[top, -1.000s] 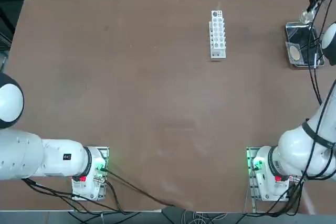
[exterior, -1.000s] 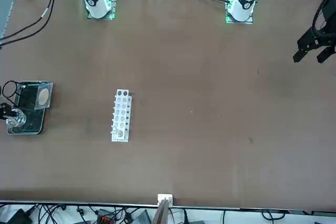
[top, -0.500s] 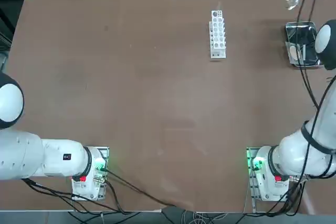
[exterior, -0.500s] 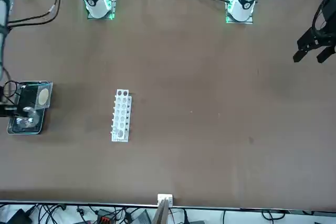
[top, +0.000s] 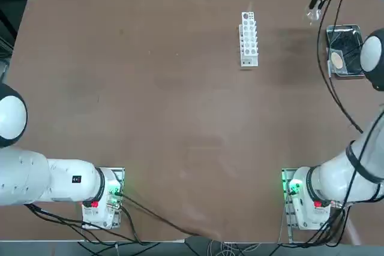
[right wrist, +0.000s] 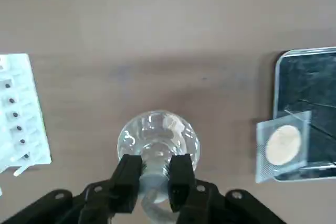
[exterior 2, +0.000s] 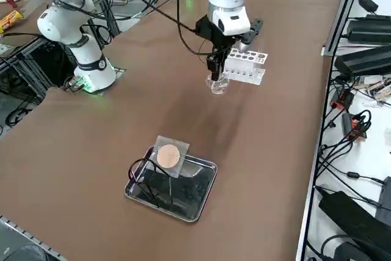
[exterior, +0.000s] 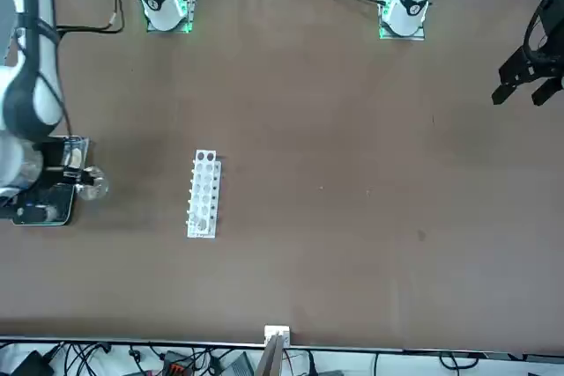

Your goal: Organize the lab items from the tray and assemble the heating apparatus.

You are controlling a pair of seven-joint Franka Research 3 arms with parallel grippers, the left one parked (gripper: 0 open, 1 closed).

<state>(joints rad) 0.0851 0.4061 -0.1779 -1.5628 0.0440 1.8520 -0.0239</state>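
Observation:
My right gripper is shut on the neck of the small clear glass burner, which hangs in the air above the bare table, between the tray and the white rack. In the right side view the gripper holds the burner just in front of the rack. The shiny metal tray lies nearer the table's right edge. The grey mesh square with its tan centre rests over the tray's corner, and the black wire tripod lies inside the tray. From above, the burner is left of the tray.
A white test-tube rack stands at the far middle of the table, also seen close by in the wrist view. Cables and power units line the far edge and right side. Wide bare tabletop lies toward the robot.
The right gripper has carried the burner up out of the tray and sideways toward the white rack. Mesh and tripod stayed in the tray.

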